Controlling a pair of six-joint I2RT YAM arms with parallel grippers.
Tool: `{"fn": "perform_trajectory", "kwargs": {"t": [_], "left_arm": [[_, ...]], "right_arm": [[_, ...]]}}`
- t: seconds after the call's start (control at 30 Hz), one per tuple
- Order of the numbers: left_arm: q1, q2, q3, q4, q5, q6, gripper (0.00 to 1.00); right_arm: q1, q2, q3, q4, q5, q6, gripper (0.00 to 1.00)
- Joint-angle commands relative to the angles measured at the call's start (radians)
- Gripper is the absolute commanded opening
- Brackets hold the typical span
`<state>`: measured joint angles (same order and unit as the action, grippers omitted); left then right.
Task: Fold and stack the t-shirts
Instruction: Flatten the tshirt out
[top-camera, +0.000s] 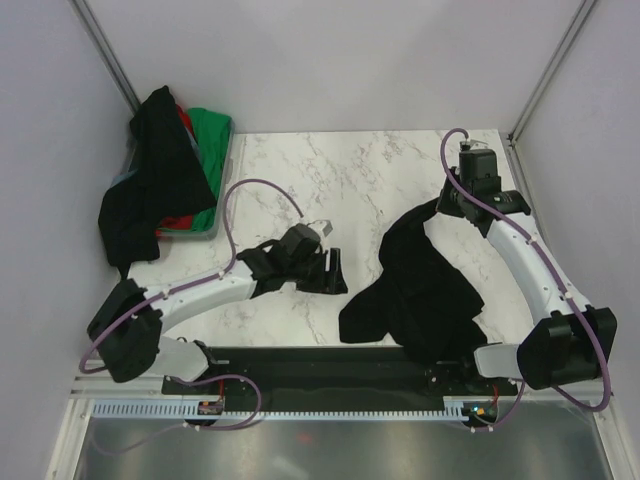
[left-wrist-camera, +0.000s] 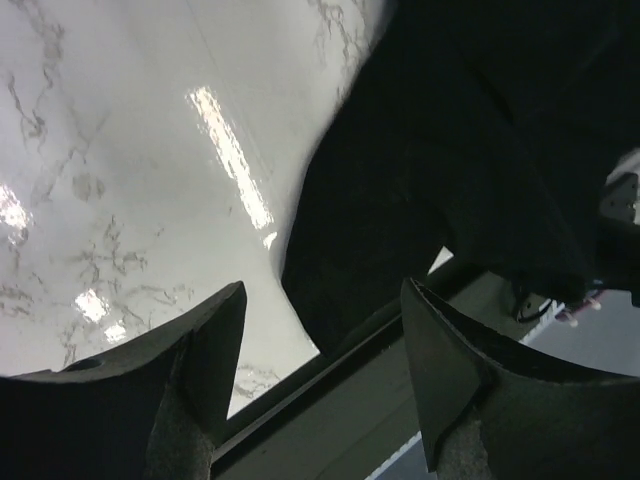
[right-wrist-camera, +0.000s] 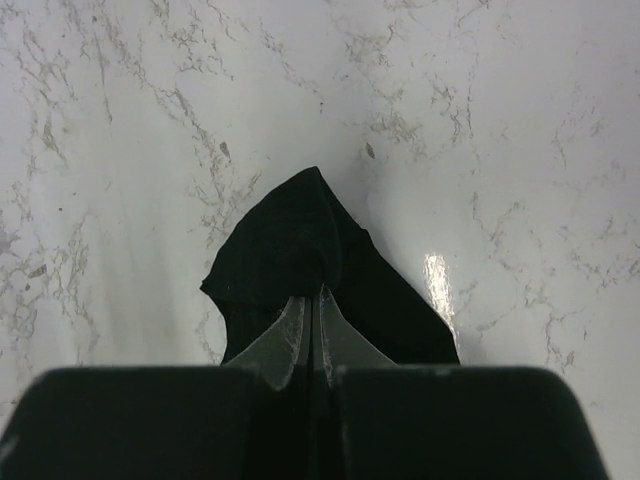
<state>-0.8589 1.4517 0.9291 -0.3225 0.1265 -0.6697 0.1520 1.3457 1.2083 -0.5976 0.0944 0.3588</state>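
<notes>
Right fingers (right-wrist-camera: 285, 340) clamp a black t-shirt (top-camera: 420, 290) edge at the right of the table (top-camera: 370, 170); left fingers (left-wrist-camera: 200, 350) spread empty mid-table.

The top camera looked down from high over the near edge, taking in the whole table (top-camera: 380, 170). Each wrist camera hung close above it, looking past its own fingers (left-wrist-camera: 190, 350). All three views shared the black shirt (top-camera: 420, 290).
</notes>
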Motion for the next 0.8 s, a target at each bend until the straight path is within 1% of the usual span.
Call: {"fn": "perform_trajectory", "kwargs": {"t": [0.0,0.03,0.1,0.17,0.27,0.4,0.43,0.5,0.63,0.77], "left_arm": [[0.004,-0.117,-0.195,0.033,0.042,-0.057,0.72],[0.004,-0.152,-0.226,0.036,0.064,-0.071,0.72],[0.004,-0.154,-0.307,0.086,0.114,-0.099,0.7],[0.004,-0.139,-0.355,0.124,0.136,-0.11,0.7],[0.004,-0.102,-0.421,0.245,0.214,-0.137,0.69],[0.006,-0.022,-0.414,0.305,0.255,-0.137,0.69],[0.006,-0.001,-0.412,0.362,0.298,-0.137,0.69],[0.006,0.061,-0.405,0.388,0.332,-0.134,0.67],[0.006,0.125,-0.411,0.445,0.346,-0.131,0.64],[0.006,0.186,-0.403,0.464,0.357,-0.126,0.59]], "right_arm": [[-0.006,-0.068,-0.016,0.03,-0.021,0.026,0.0],[-0.006,-0.077,-0.021,0.028,-0.016,0.026,0.0],[-0.006,-0.079,-0.032,0.03,-0.018,0.028,0.0],[-0.006,-0.079,-0.039,0.03,-0.024,0.038,0.0],[-0.005,-0.08,-0.047,0.042,-0.032,0.051,0.0],[-0.005,-0.053,-0.036,0.053,-0.05,0.06,0.0],[-0.005,-0.046,-0.032,0.055,-0.058,0.063,0.0],[-0.005,-0.022,-0.026,0.076,-0.09,0.078,0.0],[-0.002,0.041,0.028,0.091,-0.091,0.077,0.0],[-0.003,0.081,0.057,0.091,-0.093,0.069,0.0]]}}
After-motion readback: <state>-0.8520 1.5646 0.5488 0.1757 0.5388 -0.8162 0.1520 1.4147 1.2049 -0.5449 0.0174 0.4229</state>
